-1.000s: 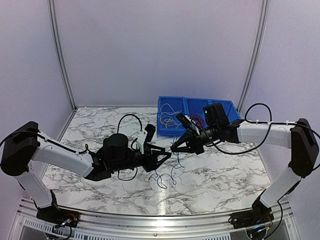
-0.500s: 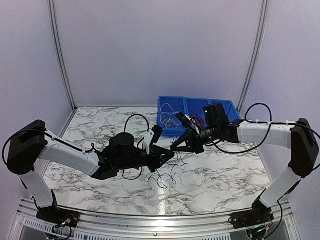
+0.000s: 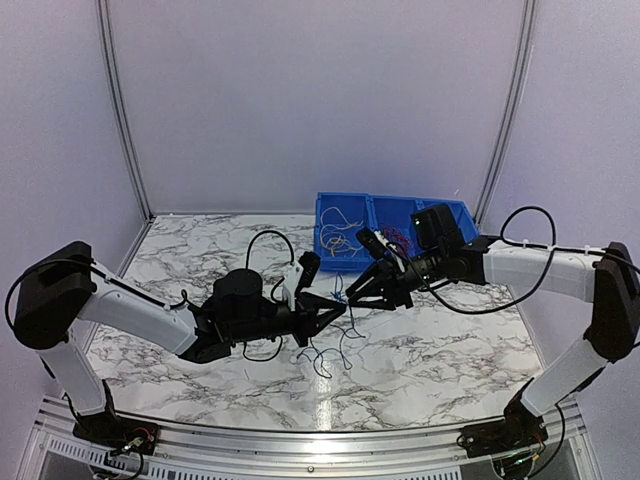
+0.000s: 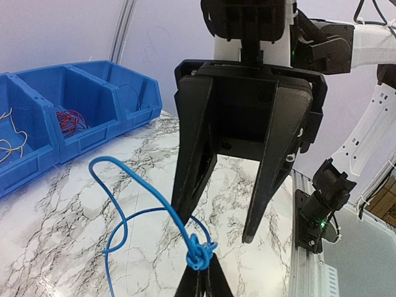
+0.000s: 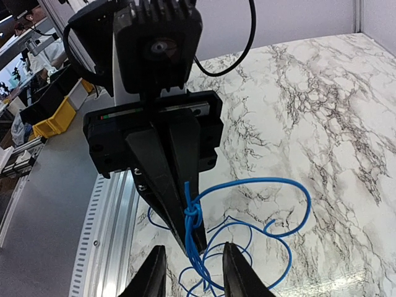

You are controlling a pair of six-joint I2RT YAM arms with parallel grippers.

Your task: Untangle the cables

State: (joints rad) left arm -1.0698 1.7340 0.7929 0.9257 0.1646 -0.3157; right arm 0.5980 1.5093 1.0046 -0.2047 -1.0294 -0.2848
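The cables show as a bright blue wire with a small knot (image 4: 199, 255), and its loops hang down to the marble table (image 3: 322, 358). My left gripper (image 4: 203, 276) is shut on the wire just below the knot, above the table's middle (image 3: 341, 306). In the right wrist view the knot (image 5: 192, 212) sits against the left gripper's closed tips (image 5: 195, 242). My right gripper (image 5: 193, 277) faces it, open, with the wire hanging between its fingers untouched. From the left wrist view the right gripper (image 4: 218, 223) stands wide apart just behind the knot.
Blue bins (image 3: 392, 226) stand at the back right. One bin (image 4: 37, 124) holds red wires (image 4: 71, 119) and another holds pale yellow ones (image 4: 7, 147). An aluminium rail (image 3: 300, 440) runs along the near table edge.
The left gripper closed on the blue wire at the knot. The right gripper opened, let go of the wire and drew back slightly to the right.
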